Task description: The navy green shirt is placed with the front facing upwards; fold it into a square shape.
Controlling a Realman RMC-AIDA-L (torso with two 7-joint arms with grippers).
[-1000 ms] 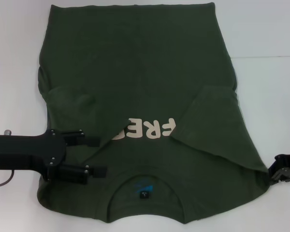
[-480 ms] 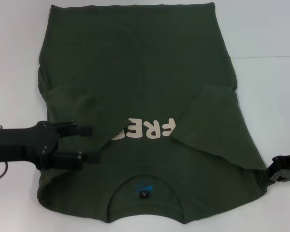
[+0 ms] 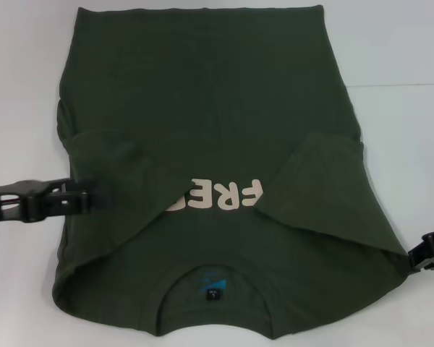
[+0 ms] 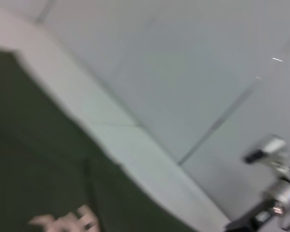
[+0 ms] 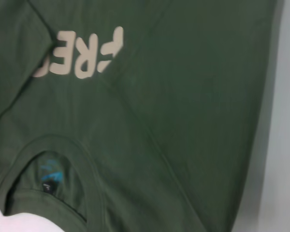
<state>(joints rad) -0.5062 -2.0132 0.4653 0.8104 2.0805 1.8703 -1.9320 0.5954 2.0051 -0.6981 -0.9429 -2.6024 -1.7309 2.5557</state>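
We record the white table (image 3: 398,43), smooth and matte, with a faint seam line across it on the right side of the shirt. The navy green shirt (image 3: 202,94) lies flat on it, front up, a soft dull cotton filling most of the head view, collar toward the robot and hem at the far edge. Both short sleeves are folded inward over the chest as slanted flaps, partly covering the cream lettering (image 3: 224,194), of which "FRE" is readable upside down. The collar is a rounded ribbed band with a small blue inner label (image 3: 214,282) just inside it. No containers are in view. The left gripper (image 3: 76,197) sits at the shirt's left edge, level with the lettering, its tip over the cloth; we cannot tell how far its fingers are parted, but they hold no fabric. The right gripper (image 3: 419,256) is at the shirt's right shoulder corner, mostly cut off; its fingers are closed on the fabric.
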